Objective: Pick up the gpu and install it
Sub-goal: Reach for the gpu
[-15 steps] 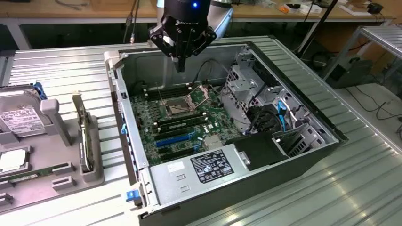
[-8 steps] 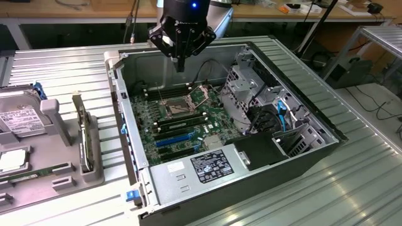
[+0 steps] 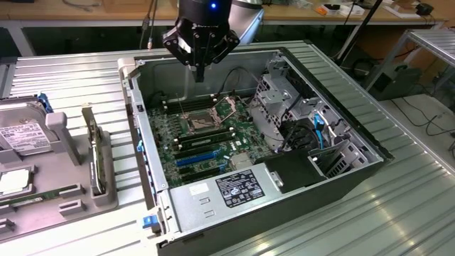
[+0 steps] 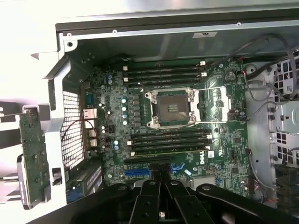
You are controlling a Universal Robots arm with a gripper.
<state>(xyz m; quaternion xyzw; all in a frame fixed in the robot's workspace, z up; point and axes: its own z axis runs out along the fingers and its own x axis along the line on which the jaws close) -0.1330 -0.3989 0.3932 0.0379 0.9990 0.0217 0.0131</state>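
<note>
Remotely, I am watching the arm's gripper (image 3: 199, 76) hanging over the open computer case (image 3: 299, 205), in the upper middle of the exterior view's frame. Its fingers are closing to a narrow point with nothing between them; in the wrist view, the gripper (image 4: 157, 173) is showing the same pinched, empty stance above the motherboard (image 4: 219, 140).

The gpu (image 3: 94, 154) is standing on its edge in a grey holder (image 3: 67, 144) at the exterior view's left, mid-frame, just beside the case's outer wall and well apart from the gripper. In the wrist view, the gpu (image 4: 33, 154) is showing its green board face just outside the perforated end of the case (image 4: 163, 44).

Inside the case, the motherboard (image 3: 206, 138) is lying flat with its processor socket (image 3: 202, 121) near the centre, and the gripper is hovering nearer that socket than the card. A power supply (image 3: 235, 189) with a label is sitting at the lower middle of the frame. A hard drive (image 3: 25, 136) is resting at the exterior view's far left, beyond the holder. All of this is sitting on a ribbed metal table (image 3: 398, 213).
</note>
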